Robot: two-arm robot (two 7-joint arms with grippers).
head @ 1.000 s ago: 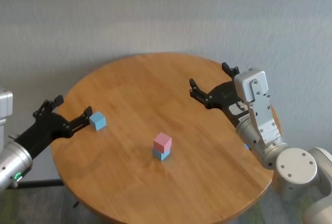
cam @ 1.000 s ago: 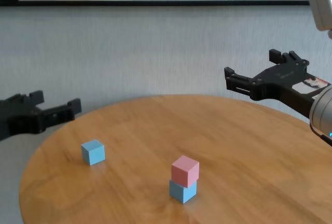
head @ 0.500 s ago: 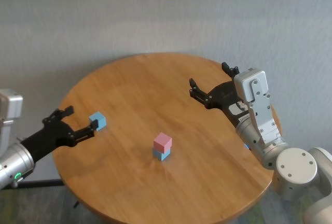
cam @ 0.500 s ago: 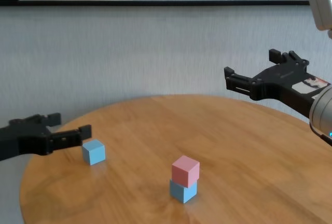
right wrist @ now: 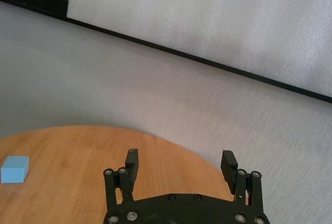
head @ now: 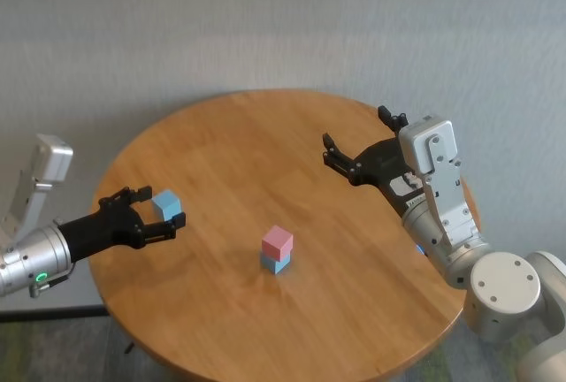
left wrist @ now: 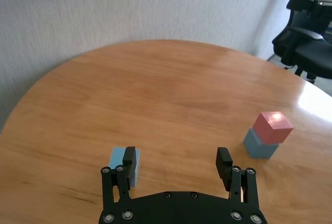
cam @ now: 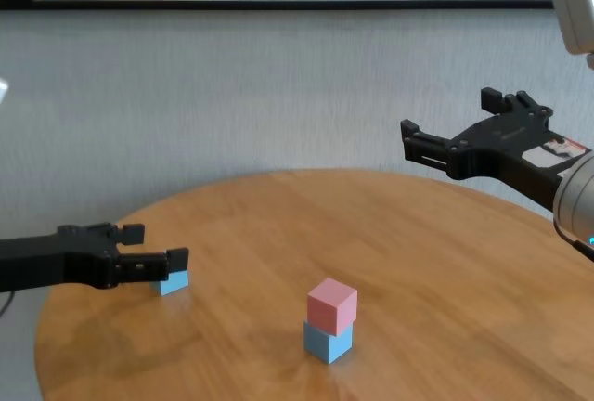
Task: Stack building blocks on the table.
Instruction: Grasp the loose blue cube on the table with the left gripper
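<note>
While the right gripper (head: 358, 143) hangs idle in the air above the right side of the round wooden bench (head: 265, 134), its fingers (right wrist: 132, 161) spread wide and holding nothing, the left gripper (head: 150, 208) is low over the bench's left side at a lone light blue block (head: 165, 204).

The left gripper's fingers (left wrist: 129, 163) are spread apart. In the left wrist view, the lone blue block (left wrist: 120, 162) lies below and beyond one finger, partly hidden behind it, rather than in the gap between the two; that gap shows only bare wood. In the head view the block lies near the far finger, with the near finger reaching past it toward the bench's middle. In the chest view the same block (cam: 173, 281) peeks out from behind the fingertips (cam: 174, 259), resting flat on the wood.

Nearer the front middle of the bench stands a small stack of two cubes: a pink block (head: 277, 240) sits on top of a second light blue block (head: 274, 263), turned slightly so its corners overhang the one beneath. The stack is well apart from both grippers. In the left wrist view it appears ahead of the open fingers and off to one side.
</note>
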